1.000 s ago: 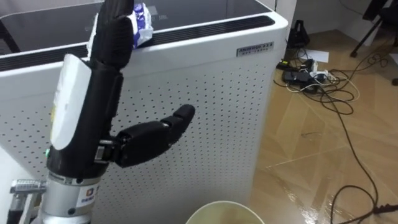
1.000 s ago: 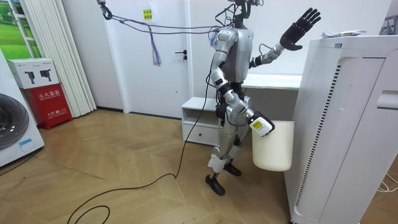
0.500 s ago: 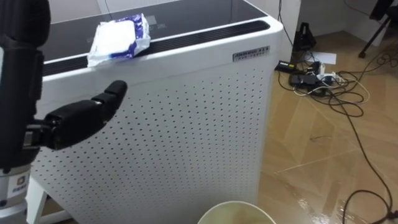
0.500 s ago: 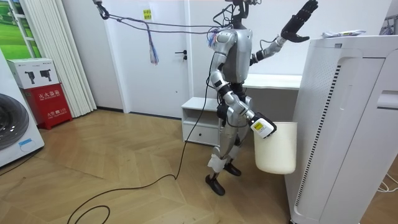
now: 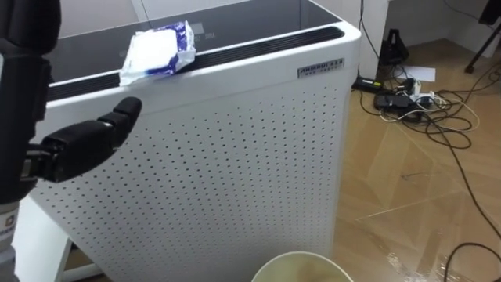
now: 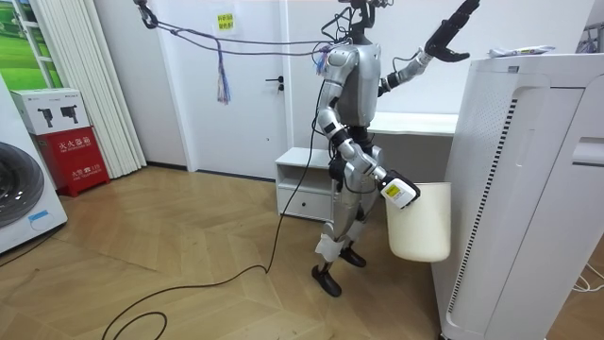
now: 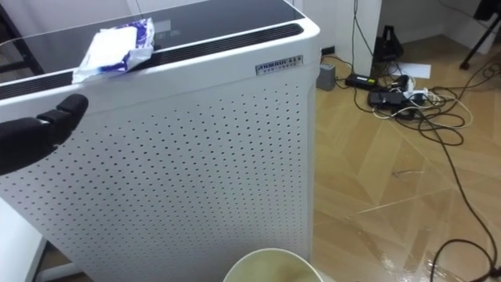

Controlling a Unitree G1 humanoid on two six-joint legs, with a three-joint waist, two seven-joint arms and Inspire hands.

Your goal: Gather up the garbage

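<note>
A crumpled white and blue packet (image 5: 156, 51) lies on the dark top of a tall white perforated air purifier (image 5: 235, 157), near its front edge. My left hand (image 5: 78, 149) is raised to the left of the purifier, open, with the thumb pointing at the casing just below the packet and apart from it. In the room view the left hand (image 6: 451, 28) is held high, level with the purifier top, short of the packet (image 6: 517, 50). My right hand (image 6: 394, 189) is low at the rim of a white bin (image 6: 420, 222), which hangs off the floor.
I stand close in front of the purifier (image 6: 528, 189), with the bin's rim (image 5: 301, 262) below me. Tangled cables and a power strip (image 5: 403, 98) lie on the wooden floor to the right. A low white cabinet (image 6: 302, 184) stands behind me.
My left hand has gone up and to the left, so it no longer covers the packet. The bin and right hand have stayed put. The eye view has shifted slightly.
</note>
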